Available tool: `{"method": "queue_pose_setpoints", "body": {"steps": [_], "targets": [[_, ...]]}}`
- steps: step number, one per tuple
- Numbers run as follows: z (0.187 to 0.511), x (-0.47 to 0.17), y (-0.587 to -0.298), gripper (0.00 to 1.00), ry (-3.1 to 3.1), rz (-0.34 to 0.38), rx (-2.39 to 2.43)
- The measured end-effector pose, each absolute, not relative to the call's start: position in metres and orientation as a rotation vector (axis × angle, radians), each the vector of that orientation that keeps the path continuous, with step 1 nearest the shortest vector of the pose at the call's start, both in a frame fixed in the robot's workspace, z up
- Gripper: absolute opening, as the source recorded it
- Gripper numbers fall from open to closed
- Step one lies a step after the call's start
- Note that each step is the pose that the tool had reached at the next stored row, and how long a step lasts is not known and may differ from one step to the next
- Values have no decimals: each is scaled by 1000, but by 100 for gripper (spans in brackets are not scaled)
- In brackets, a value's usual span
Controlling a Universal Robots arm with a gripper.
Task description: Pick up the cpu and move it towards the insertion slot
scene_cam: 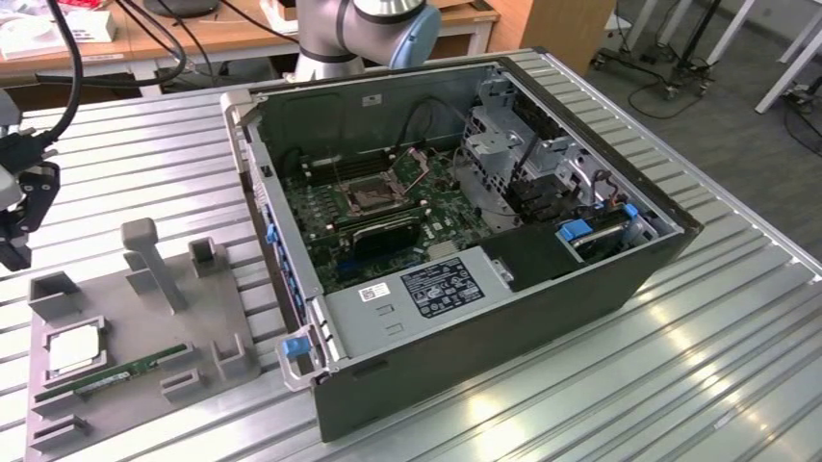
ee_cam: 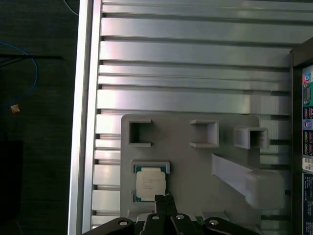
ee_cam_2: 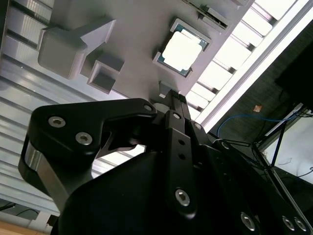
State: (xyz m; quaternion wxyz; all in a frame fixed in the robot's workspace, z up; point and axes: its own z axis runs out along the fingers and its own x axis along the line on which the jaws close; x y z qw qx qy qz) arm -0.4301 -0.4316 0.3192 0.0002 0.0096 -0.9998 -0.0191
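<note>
The cpu (scene_cam: pixel 72 348) lies flat in a recess of the grey tray (scene_cam: pixel 192 318) at the exterior view's left, silvery face up. In both wrist views the cpu (ee_cam_2: pixel 182 49) (ee_cam: pixel 150 183) sits just beyond my fingertips, apart from them. My gripper (scene_cam: pixel 15 252) hangs above the table at the far left edge, higher than the tray and short of the chip. Its two black fingers are pressed together with nothing between them, so the gripper (ee_cam_2: pixel 175 98) (ee_cam: pixel 164 198) is shut. The insertion slot (scene_cam: pixel 366 195) is the metal-framed socket on the green board inside the open computer case.
The open case (scene_cam: pixel 514 289) has tall walls around the board, with drive cages and cables beside the socket. A green memory stick (scene_cam: pixel 114 377) lies near the cpu. Tall grey posts (scene_cam: pixel 148 260) rise from the tray. The slatted table's edge (ee_cam: pixel 85 147) runs close by.
</note>
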Motion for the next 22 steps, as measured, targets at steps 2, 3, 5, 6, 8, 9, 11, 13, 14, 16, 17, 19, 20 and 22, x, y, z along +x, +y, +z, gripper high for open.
{"method": "queue_pose_setpoints", "body": {"steps": [2,3,5,6,8,9,11,13,14,16,17,19,20,22], "targets": [[319,-430,-432,11,-3141,-60,30],[319,-430,-432,11,-3141,-60,30],[319,-431,-432,11,-3140,-60,30],[318,-432,-432,11,-3140,-60,30],[318,-433,-432,11,-3141,-60,30],[318,-434,-432,11,-3140,-60,30],[317,-435,-432,11,-3140,-60,30],[316,-436,-432,11,-3141,-60,30],[316,-437,-432,11,-3141,-60,30],[315,-437,-432,11,-3141,-60,30],[315,-438,-432,11,-3141,-60,30],[314,-438,-432,11,-3141,-60,30],[314,-439,-432,11,-3141,-60,30],[313,-439,-432,11,-3140,-60,30]]}}
